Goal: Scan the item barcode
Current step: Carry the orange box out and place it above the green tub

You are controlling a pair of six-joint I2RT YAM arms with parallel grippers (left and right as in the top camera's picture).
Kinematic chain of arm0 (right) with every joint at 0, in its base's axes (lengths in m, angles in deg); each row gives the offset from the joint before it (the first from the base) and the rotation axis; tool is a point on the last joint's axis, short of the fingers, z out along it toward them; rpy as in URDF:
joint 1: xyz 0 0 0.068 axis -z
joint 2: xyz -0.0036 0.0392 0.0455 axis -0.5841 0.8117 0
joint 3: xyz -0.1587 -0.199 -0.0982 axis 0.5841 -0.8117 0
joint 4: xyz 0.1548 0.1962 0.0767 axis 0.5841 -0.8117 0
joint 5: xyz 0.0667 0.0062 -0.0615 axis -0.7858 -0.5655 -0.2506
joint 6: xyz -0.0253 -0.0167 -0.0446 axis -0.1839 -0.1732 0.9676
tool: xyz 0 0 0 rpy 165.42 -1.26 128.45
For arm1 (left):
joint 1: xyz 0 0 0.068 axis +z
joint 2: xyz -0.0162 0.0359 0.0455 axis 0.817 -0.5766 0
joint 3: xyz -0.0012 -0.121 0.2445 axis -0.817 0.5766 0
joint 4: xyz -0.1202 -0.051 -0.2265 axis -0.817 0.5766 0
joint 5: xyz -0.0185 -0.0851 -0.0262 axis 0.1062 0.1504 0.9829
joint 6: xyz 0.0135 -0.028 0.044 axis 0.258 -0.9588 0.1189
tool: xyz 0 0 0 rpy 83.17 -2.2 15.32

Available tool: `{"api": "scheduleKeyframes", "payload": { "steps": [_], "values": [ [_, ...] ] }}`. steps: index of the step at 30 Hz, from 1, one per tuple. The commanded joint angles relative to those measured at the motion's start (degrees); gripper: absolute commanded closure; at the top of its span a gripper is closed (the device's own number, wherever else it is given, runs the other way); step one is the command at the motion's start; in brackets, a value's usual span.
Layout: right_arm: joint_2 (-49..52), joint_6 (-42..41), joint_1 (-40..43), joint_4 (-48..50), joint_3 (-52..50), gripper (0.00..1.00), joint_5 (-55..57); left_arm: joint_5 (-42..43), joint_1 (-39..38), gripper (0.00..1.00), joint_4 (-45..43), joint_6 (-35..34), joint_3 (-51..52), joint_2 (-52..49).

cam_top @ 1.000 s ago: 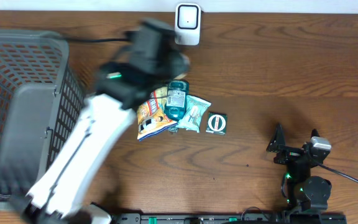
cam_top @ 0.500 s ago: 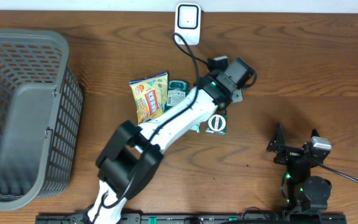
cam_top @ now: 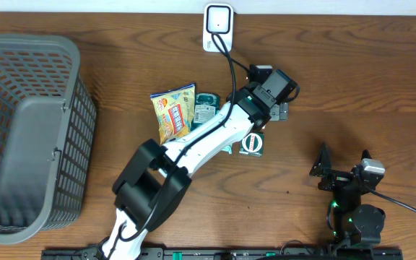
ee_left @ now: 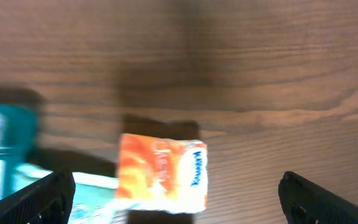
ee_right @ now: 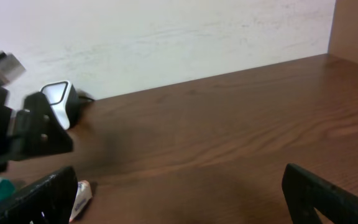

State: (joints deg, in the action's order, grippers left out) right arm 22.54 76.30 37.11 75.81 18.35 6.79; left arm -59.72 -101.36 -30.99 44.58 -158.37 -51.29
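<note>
An orange and white packet (ee_left: 163,175), blurred, shows below my left gripper (ee_left: 179,208). The jaws stand wide and both fingers are clear of the packet. In the overhead view the left gripper (cam_top: 276,101) hovers right of the item pile and hides that packet. The right wrist view catches the packet (ee_right: 83,191) low on the wood. The white scanner (cam_top: 217,27) stands at the table's back edge, also seen as the scanner (ee_right: 59,101) from the right. My right gripper (cam_top: 321,172) rests open and holds nothing at the front right.
A yellow snack bag (cam_top: 173,112), a teal pack (cam_top: 206,108), a pale green sachet (cam_top: 227,147) and a green round-labelled item (cam_top: 252,143) lie mid-table. A grey wire basket (cam_top: 27,130) fills the left side. The scanner's cable (cam_top: 231,68) runs across the left arm.
The left arm swung from over the pile to its right side, then held there. Its jaws have opened wide, letting go of the orange and white packet. The right arm is still.
</note>
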Motion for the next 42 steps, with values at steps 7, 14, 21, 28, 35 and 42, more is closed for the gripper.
{"api": "scheduleKeyframes", "payload": {
  "steps": [7, 14, 21, 28, 35, 42],
  "values": [
    [-0.35, -0.57, -0.66, -0.13, -0.13, 0.01, 0.31, -23.67, 0.26, 0.02, -0.26, 20.83, -6.32, 19.93],
    [-0.35, -0.57, -0.66, -0.13, -0.13, 0.01, 0.33, -37.44, 0.24, 0.02, -9.99, 41.05, -10.34, 29.62],
    [-0.35, -0.57, -0.66, -0.13, -0.13, 0.01, 0.33, -47.39, 0.61, 0.02, -15.04, 54.97, -10.12, 32.83],
    [-0.35, -0.57, -0.66, -0.13, -0.13, 0.01, 0.33, -47.78, 0.63, 0.02, -14.8, 55.8, -9.88, 38.71],
    [-0.35, -0.57, -0.66, -0.11, -0.13, 0.01, 0.33, -47.74, 0.63, 0.02, -14.64, 53.46, -7.39, 48.57],
    [-0.35, -0.57, -0.66, -0.13, -0.13, 0.01, 0.33, -41.64, 4.22, 0.02, -14.03, 49.42, 1.25, 60.98]
  ]
}}
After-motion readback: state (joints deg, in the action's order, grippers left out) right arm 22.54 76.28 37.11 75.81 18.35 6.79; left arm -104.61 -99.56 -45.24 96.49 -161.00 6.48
